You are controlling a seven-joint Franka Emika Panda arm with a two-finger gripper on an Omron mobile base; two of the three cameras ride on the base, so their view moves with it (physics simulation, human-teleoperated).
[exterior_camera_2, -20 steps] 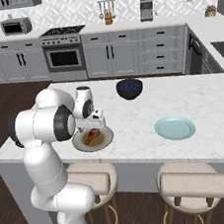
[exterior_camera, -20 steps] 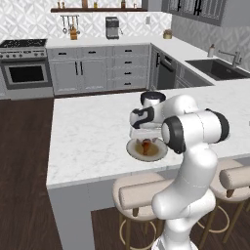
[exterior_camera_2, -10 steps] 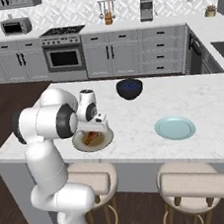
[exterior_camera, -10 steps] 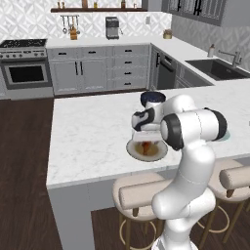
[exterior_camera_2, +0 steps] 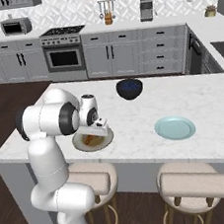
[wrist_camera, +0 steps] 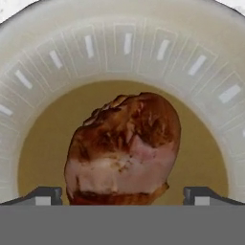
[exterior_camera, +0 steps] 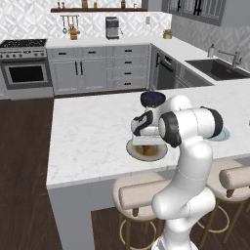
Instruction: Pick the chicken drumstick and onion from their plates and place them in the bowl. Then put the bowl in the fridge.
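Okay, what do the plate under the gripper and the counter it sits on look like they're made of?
The beige plate looks like glazed ceramic: a smooth pale rim with pressed dash marks and a darker tan center, holding the chicken drumstick. The counter looks like polished white marble or a stone imitation, judging by its faint grey veining.

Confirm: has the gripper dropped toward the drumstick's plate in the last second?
Yes. The gripper has come down closer to the beige plate, open jaws either side of the chicken drumstick.
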